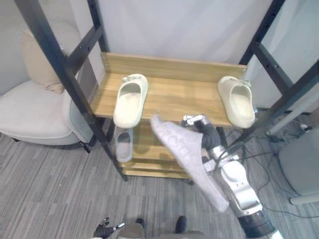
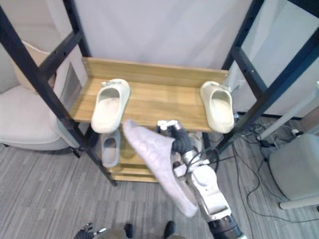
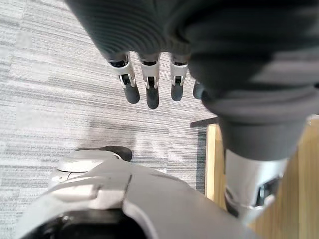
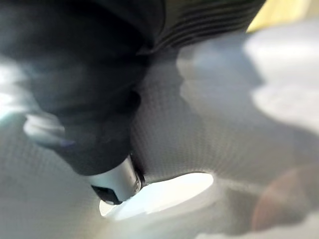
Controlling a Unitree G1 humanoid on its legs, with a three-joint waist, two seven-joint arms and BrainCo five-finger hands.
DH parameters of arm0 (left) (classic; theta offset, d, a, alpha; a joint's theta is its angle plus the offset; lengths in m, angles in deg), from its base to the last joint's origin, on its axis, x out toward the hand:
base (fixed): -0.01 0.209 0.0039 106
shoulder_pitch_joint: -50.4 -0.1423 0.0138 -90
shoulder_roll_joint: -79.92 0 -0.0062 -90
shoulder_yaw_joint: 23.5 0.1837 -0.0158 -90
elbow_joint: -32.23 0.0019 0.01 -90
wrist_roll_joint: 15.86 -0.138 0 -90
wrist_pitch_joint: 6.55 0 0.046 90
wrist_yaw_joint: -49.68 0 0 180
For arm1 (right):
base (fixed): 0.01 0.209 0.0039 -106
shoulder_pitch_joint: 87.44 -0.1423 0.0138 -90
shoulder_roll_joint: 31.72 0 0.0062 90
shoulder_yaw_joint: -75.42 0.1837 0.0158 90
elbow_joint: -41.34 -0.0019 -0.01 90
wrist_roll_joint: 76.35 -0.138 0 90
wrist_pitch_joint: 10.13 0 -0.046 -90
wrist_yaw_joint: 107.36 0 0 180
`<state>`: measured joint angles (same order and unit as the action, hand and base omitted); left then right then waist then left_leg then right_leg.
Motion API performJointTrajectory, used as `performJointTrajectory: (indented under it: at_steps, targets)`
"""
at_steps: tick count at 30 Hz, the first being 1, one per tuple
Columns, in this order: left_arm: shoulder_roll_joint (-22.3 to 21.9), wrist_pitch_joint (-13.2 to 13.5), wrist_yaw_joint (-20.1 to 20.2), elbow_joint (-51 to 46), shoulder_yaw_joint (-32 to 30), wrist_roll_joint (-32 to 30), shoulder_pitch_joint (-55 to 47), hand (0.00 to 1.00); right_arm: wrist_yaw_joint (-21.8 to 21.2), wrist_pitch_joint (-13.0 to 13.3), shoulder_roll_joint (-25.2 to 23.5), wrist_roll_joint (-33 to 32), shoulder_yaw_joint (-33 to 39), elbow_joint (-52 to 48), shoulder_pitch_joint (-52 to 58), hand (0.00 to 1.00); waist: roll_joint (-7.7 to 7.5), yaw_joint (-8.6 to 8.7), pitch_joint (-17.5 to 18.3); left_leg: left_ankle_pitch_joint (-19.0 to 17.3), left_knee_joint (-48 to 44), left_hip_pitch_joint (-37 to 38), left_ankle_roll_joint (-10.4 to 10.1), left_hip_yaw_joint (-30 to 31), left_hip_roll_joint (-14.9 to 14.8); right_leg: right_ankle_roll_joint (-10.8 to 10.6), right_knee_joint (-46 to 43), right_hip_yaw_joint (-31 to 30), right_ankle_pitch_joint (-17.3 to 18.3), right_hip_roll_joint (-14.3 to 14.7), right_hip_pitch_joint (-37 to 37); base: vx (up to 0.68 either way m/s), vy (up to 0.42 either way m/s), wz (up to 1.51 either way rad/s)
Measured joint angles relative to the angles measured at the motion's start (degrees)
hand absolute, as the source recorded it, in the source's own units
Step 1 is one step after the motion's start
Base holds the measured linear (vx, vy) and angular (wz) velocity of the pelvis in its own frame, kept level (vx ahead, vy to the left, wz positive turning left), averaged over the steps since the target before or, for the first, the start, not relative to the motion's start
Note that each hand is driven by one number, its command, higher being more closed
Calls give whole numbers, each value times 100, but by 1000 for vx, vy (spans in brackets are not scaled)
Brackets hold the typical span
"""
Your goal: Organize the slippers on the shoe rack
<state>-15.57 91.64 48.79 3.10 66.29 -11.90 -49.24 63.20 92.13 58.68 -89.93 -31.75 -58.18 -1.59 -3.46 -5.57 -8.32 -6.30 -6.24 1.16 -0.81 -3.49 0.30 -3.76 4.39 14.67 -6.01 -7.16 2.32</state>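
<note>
A light grey mesh slipper (image 1: 185, 159) hangs tilted in front of the wooden shoe rack (image 1: 184, 92), its toe near the top shelf's front edge. My right hand (image 1: 205, 130) is shut on it, fingers curled round its upper; the thumb (image 4: 117, 181) presses the mesh. Two cream slippers lie on the top shelf, one at the left (image 1: 130, 99) and one at the right (image 1: 237, 101). Another grey slipper (image 1: 123, 144) sits on a lower shelf at the left. My left hand (image 1: 104, 230) hangs low by the floor, its fingers (image 3: 152, 89) straight and holding nothing.
Black metal frame posts (image 1: 55, 55) stand slanted on both sides of the rack. A cream armchair (image 1: 35, 114) sits to the left, and a grey box (image 1: 299, 164) to the right. Grey striped carpet (image 1: 60, 189) lies in front.
</note>
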Motion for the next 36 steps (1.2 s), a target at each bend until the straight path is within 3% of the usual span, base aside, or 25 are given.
performJointTrajectory:
  at_steps: [4,7,10,13,15,20,26,32,36]
  targets:
    - [2,19,1,73,95,5,17,0,-79,-63,122,25,-393,691,58,100,61,1,-3,14,-2,49,18,244,50,-49,24,226,58,-38,197,-13,6,34]
    - [-41,44,1,71,140,20,201,0,-68,-91,185,294,-643,1043,-124,100,215,-59,-252,-123,-503,-348,16,445,29,-7,-454,409,287,-87,-16,-90,9,38]
    - [-112,148,-6,42,140,124,630,0,96,-97,226,651,-787,1427,-967,100,439,-97,-899,-442,-1635,-1174,3,582,-40,83,-1757,550,776,-222,-839,-176,50,30]
    - [-116,147,-35,40,137,293,1015,0,416,-120,202,980,-780,1783,-1786,100,472,-191,-1493,-642,-2467,-2005,-34,715,-16,171,-2833,645,1182,-427,-1667,-244,35,23]
    - [-121,144,-122,39,135,314,1108,0,570,-130,217,1147,-778,1905,-2071,100,464,-256,-1694,-805,-2879,-2393,-53,758,-26,196,-3246,663,1413,-509,-2033,-193,36,11]
    - [-200,112,-264,38,116,490,1234,0,1053,-145,193,1526,-620,2113,-2642,100,484,-325,-1869,-957,-3632,-3331,-37,802,-31,316,-4115,733,1657,-710,-2935,-126,31,4]
    - [-434,137,-529,-138,-221,559,1582,0,1990,-213,47,2052,172,2389,-3438,100,482,-387,-1999,-1328,-5075,-4785,-129,1050,50,418,-5786,827,2333,-1099,-4290,-102,-20,16]
    - [-637,151,-673,-624,-544,642,1793,0,2741,-492,-166,2623,630,2194,-3792,100,468,-593,-2185,-1613,-6017,-5740,-279,1167,-64,547,-6769,881,2719,-1224,-5172,-80,-52,-3]
    - [-646,156,-706,-853,-551,641,1844,0,3118,-682,-235,2904,1045,2134,-4153,100,462,-631,-2199,-1736,-6487,-6158,-354,1218,-49,627,-7314,902,2959,-1381,-5543,-40,-35,5]
